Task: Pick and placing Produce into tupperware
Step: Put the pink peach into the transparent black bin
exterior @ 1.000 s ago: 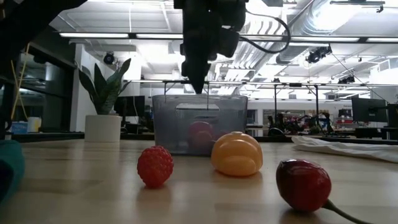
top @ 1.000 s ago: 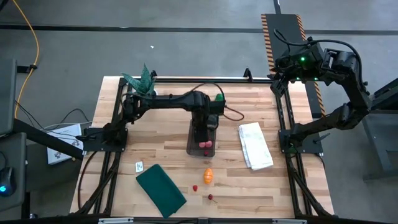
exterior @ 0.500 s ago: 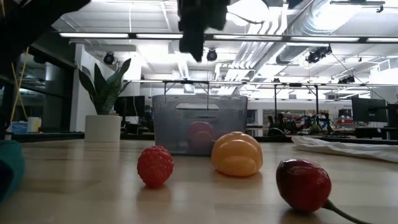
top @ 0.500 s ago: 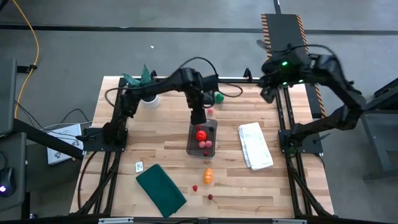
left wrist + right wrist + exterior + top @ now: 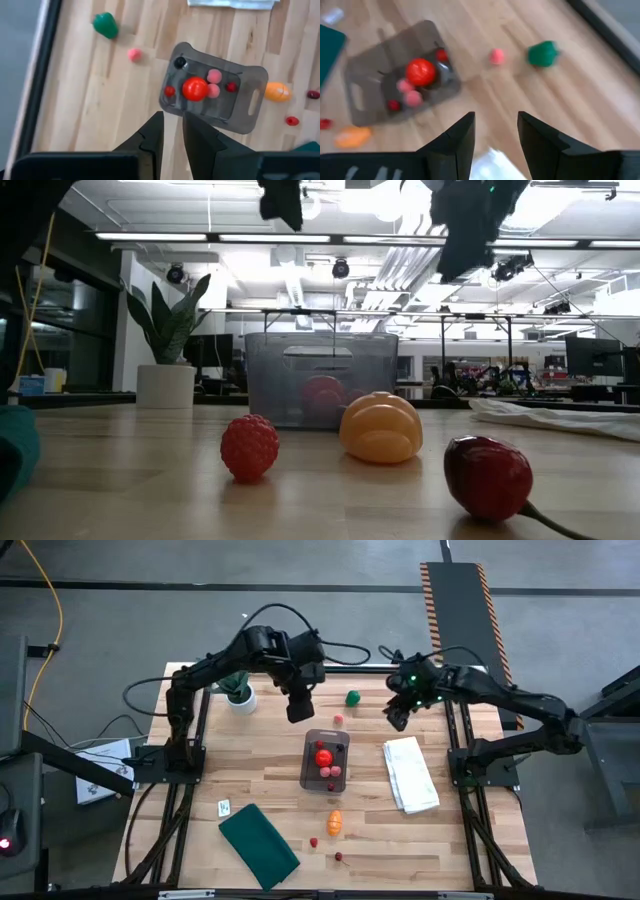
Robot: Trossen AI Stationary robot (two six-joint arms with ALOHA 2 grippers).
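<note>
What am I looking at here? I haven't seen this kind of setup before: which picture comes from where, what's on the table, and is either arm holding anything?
Two dark robot arms work at a wooden table. One picture looks straight down on it, one looks level across the tabletop, and two come from cameras on the arms' wrists.

The left gripper hangs in the air beside the tupperware, fingers nearly together and holding nothing. The right gripper hovers near the green piece, fingers apart, also empty.

The tupperware already holds a red ball, pink pieces and small red and dark berries. Still loose on the table: the green piece, a small pink piece, an orange piece, a red raspberry and a dark red cherry. Also there: a white cloth, a dark green cloth and a potted plant.
</note>
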